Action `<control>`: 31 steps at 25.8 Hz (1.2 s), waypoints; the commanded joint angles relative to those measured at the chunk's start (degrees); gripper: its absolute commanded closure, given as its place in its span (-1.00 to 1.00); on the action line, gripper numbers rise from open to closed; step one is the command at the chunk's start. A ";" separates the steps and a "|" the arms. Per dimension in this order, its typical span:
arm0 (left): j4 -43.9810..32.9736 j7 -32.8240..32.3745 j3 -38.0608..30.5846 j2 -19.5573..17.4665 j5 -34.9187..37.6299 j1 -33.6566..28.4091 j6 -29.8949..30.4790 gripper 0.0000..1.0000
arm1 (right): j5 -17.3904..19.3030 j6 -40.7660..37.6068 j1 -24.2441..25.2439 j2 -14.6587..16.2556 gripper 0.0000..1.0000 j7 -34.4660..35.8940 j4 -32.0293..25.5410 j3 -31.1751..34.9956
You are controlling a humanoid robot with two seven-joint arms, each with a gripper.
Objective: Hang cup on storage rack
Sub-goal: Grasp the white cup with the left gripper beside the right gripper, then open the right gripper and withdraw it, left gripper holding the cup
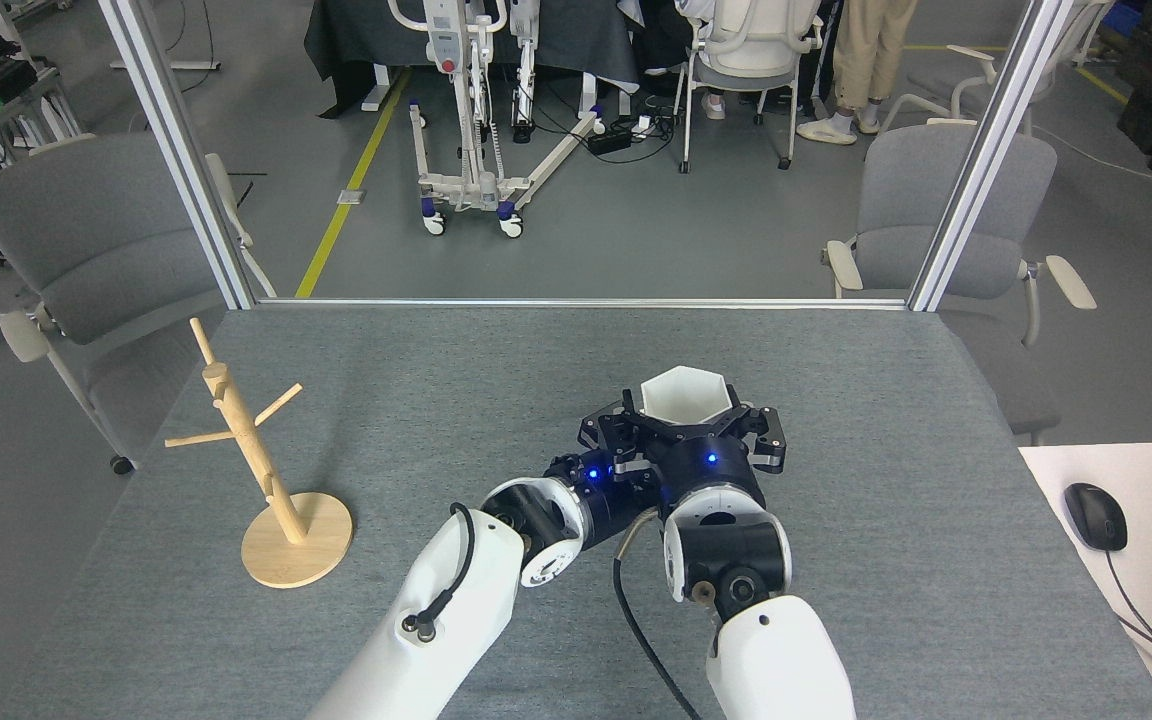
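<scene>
We saw an evenly, brightly lit scene under diffuse overhead light, with no hard shadows; only soft, faint shade lay beneath the storage rack (pixel 281 470) on the grey table (pixel 496 360). Small blue indicator lights glowed on our dark wrists. The white arm shells showed mild sheen but no blown glare. Focus was sharp throughout, without motion blur. The wide lens splayed the frame posts (pixel 176 150) outward toward the edges.
</scene>
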State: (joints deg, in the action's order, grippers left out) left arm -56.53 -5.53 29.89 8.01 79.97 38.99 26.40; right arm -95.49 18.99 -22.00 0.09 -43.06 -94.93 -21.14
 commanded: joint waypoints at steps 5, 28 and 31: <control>-0.69 0.25 0.00 -0.01 0.01 -0.05 1.99 1.00 | 4.08 -1.15 0.11 -0.09 -1.00 5.36 0.09 -0.83; -0.69 0.34 0.00 -0.54 0.10 -1.28 1.90 1.00 | 23.51 4.30 -0.24 -0.44 -1.00 31.64 0.09 4.18; -0.69 0.34 0.00 -0.54 0.19 -2.16 1.73 1.00 | 26.14 5.62 -0.68 0.17 -1.00 31.64 0.09 9.45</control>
State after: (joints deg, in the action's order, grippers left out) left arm -57.22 -5.22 29.89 7.56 80.08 37.56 28.29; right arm -72.18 23.06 -22.32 -0.25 -11.90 -94.84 -15.88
